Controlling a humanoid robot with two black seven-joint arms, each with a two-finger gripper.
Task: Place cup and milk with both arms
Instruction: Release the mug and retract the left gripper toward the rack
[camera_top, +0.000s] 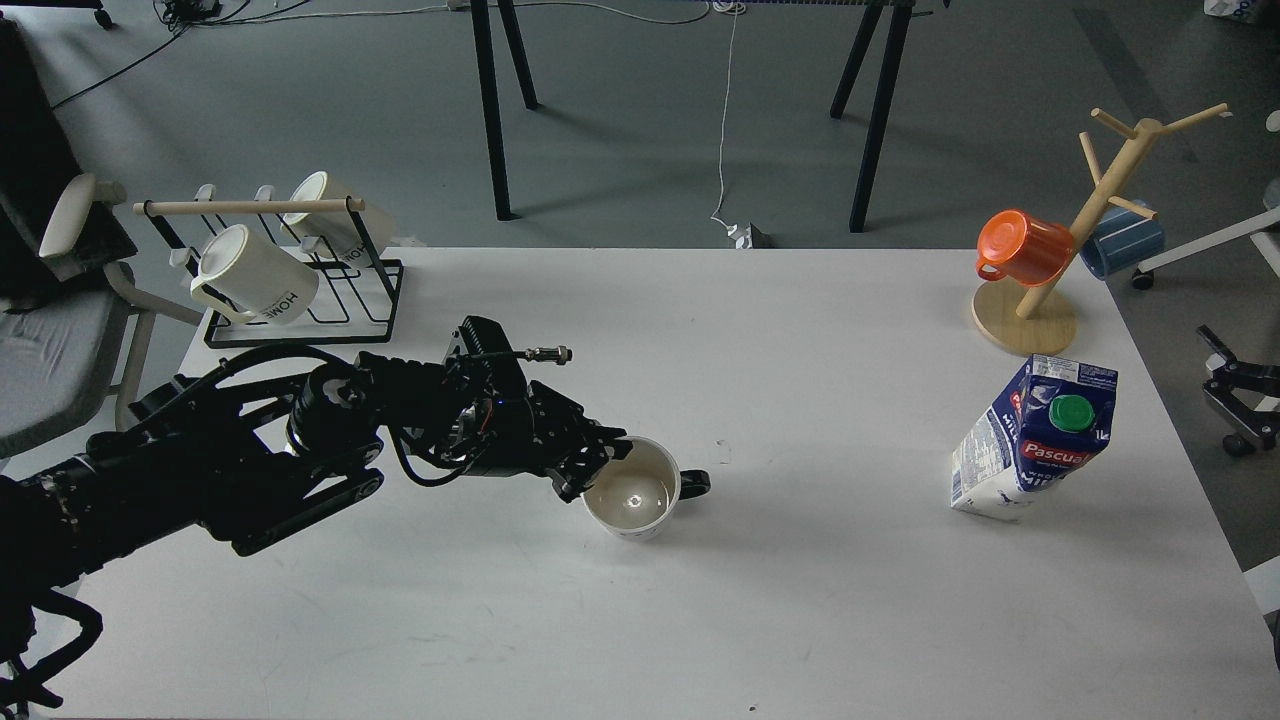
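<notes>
Near the middle of the white table (800, 620), the left gripper (598, 462) pinches, as far as I can tell, the white mug (632, 490) by its rim. The Pascual milk carton (1035, 440) stands well right. Beyond, an orange cup (1022, 246) hangs on a wooden tree (1095, 215).

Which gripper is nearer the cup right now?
Left. The left gripper is at the cup, its fingers at the rim's left side. The right gripper is far off to the right.
</notes>
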